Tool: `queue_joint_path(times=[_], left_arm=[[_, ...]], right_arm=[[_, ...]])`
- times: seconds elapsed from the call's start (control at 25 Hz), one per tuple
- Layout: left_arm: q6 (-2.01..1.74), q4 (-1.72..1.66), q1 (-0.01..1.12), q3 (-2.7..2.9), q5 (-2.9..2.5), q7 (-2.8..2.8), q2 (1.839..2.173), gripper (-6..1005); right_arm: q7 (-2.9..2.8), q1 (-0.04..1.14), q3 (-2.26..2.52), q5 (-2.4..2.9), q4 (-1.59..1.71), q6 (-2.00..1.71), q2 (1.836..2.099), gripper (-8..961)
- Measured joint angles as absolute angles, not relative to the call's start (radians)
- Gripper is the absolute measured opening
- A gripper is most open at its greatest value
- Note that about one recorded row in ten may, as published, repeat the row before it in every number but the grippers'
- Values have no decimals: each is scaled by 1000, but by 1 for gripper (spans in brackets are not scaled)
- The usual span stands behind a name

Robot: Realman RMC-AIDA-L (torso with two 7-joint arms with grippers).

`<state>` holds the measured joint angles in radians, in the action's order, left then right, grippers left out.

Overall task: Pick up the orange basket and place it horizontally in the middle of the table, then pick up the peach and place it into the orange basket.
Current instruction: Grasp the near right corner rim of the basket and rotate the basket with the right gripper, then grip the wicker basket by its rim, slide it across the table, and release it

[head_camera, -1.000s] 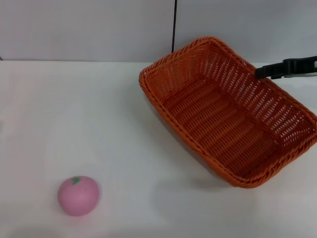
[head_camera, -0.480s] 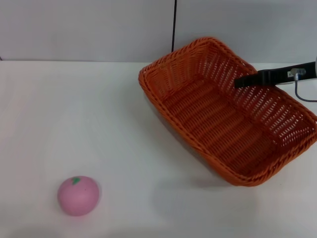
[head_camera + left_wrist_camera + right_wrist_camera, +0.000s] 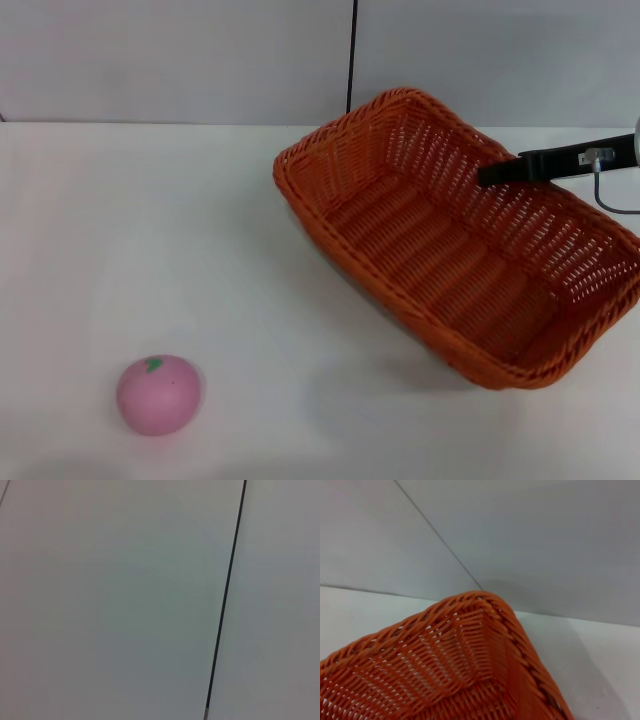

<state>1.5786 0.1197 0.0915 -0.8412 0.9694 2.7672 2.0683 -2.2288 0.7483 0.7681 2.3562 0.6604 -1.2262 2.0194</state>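
The orange basket stands slanted on the right half of the white table, with a shadow under its near side. My right gripper comes in from the right edge, one dark finger inside the basket's far right wall, closing on that rim. In the right wrist view a braided corner of the orange basket fills the lower part. The peach, pink with a green mark on top, lies near the front left, far from both. My left gripper is out of view; its wrist view shows only wall.
A grey wall with a dark vertical seam stands behind the table. A grey cable loops by the right arm. Bare tabletop stretches between the peach and the basket.
The basket has shifted a little to the left and toward me along with the right gripper. The peach has stayed put.
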Motion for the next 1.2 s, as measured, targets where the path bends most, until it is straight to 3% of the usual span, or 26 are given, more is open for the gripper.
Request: queue_joint_path(times=[0.4, 0.68, 0.88, 1.04, 1.2], left_arm=[[1581, 118, 88, -843, 969, 2767, 2068, 788], [1628, 109, 65, -840, 969, 2770, 2069, 788], [1655, 110, 44, -829, 969, 2773, 2070, 787], [1693, 106, 16, -800, 968, 2775, 2070, 787], [1716, 108, -11, -770, 968, 2775, 2070, 787]], right_arm=[[-2149, 738, 769, 2356, 794, -1344, 2026, 199], [-2005, 788, 773, 2359, 832, -1516, 1980, 158], [-1919, 801, 835, 2362, 856, -1558, 1963, 155], [-1830, 797, 866, 2363, 884, -1561, 1969, 155], [-1708, 791, 884, 2364, 917, -1555, 2000, 156]])
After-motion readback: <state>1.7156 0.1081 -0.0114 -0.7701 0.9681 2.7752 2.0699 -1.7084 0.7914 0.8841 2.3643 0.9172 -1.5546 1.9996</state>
